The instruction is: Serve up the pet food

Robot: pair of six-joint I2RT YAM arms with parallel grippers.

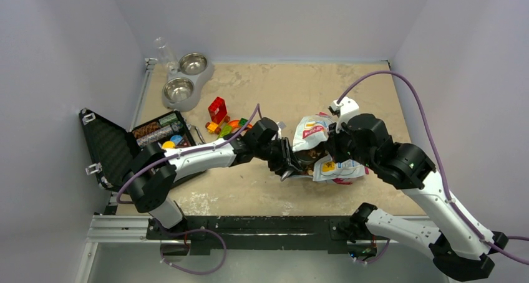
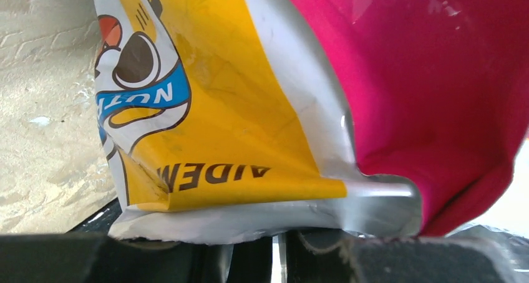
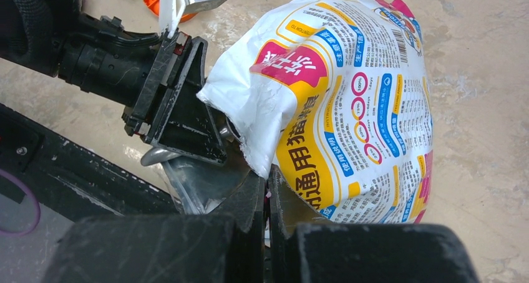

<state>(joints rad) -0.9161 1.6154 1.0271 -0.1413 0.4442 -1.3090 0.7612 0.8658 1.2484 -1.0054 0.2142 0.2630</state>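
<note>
Left gripper (image 1: 288,160) and right gripper (image 1: 330,147) meet mid-table on a scuffed beige tabletop (image 1: 262,189) boxed by pale lilac walls — open black case (image 1: 112,149) at 9 o'clock, twin steel bowls (image 1: 186,77) at 11, toy blocks (image 1: 221,118) near the left arm. The pet food bag (image 1: 315,133) lies between the grippers, with brown pet food (image 1: 309,154) dimly visible at its mouth. The right gripper's fingers are pinched closed on the bag's torn edge; the left's are closing on a metal scoop's handle.

Top cam: even, diffuse overhead light, faint soft shadows under arms on table (image 1: 268,83), all sharp. L wrist cam: bag (image 2: 237,108) just above left claw (image 2: 277,258) is soft-focus; glare on silver crease up-right of claw, far right blown white. R wrist cam: bag print above right claw (image 3: 268,227) crisp; its fingers (image 3: 156,245) dark, blurred.
</note>
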